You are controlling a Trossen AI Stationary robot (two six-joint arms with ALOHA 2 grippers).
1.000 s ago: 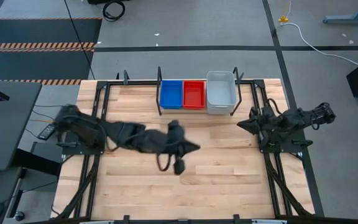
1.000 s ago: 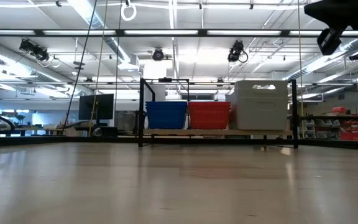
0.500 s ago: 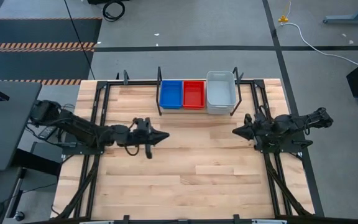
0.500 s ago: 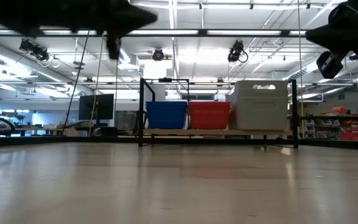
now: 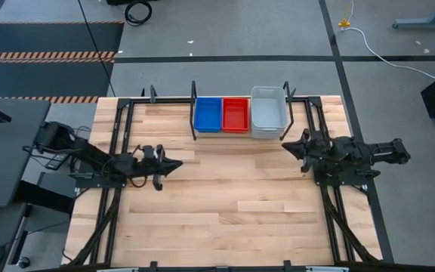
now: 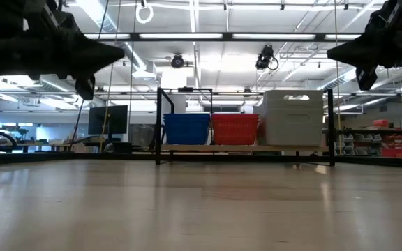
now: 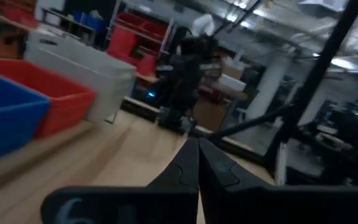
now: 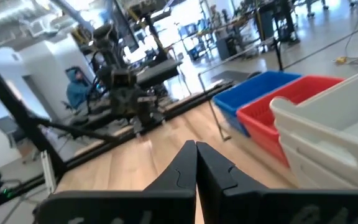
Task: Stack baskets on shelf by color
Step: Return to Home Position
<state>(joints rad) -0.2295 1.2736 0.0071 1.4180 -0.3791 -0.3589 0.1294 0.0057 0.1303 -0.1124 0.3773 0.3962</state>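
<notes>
The baskets stand side by side on the shelf (image 5: 194, 134) at the table's far edge: blue basket (image 5: 208, 115), red basket (image 5: 236, 115) and the larger pale basket stack (image 5: 268, 112), resting on their bottoms. The low view shows the blue basket (image 6: 187, 129), red basket (image 6: 234, 129) and pale stack (image 6: 295, 117) between the shelf's black posts (image 6: 159, 125). My left gripper (image 5: 178, 162) hovers shut over the table's left part, well short of the blue basket. My right gripper (image 5: 284, 147) hovers shut just near-right of the pale stack. Neither holds anything.
Bare wooden table top (image 5: 232, 211) stretches across the middle and the near side. Black frame rails (image 5: 331, 204) run along the table's left and right sides. In the right wrist view a person (image 8: 78, 87) sits in the room beyond the table.
My left arm has drawn back from the table's middle toward its left edge, carrying its shut gripper with it. My right gripper has moved only a little, staying beside the pale stack. The baskets have not moved.
</notes>
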